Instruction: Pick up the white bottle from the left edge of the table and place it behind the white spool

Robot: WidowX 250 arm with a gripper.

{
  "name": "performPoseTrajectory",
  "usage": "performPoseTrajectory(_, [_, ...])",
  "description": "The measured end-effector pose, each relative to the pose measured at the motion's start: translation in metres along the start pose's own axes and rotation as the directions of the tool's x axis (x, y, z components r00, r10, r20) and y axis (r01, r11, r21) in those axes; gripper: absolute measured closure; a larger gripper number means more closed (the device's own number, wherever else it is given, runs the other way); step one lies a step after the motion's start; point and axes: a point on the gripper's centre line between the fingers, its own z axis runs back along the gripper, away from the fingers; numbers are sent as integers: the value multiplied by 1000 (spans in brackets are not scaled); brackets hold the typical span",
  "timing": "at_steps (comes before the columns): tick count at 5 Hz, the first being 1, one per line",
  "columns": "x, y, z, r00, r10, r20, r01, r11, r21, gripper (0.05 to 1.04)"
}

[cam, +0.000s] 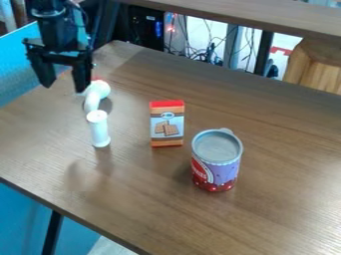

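Observation:
The black gripper [65,84] hangs over the table's upper left part, its two fingers spread apart with nothing between them. Just below and right of it is a white rounded object [98,90] with a bit of red at its top, partly behind a finger. A white cylinder [98,130] stands upright in front of that object. To the right, a small orange and red box [167,123] with biscuits pictured on it stands upright. Farther right and nearer the camera is a purple and red can [216,162] with a grey lid.
The brown wooden table [286,194] has its front edge running from the left side down to the bottom middle. Behind it are a shelf-like brown surface [266,16], cables and a wooden piece [316,64] at the right. A blue surface lies at the left.

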Motion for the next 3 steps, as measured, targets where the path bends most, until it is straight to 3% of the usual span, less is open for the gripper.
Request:
performPoseTrajectory(2, [-33, -9, 10, 989, -146, 25, 146, 989, -11, 82])
performPoseTrajectory(3, [-40, -11, 4, 982, -187, 10, 187, 982, 11, 82])
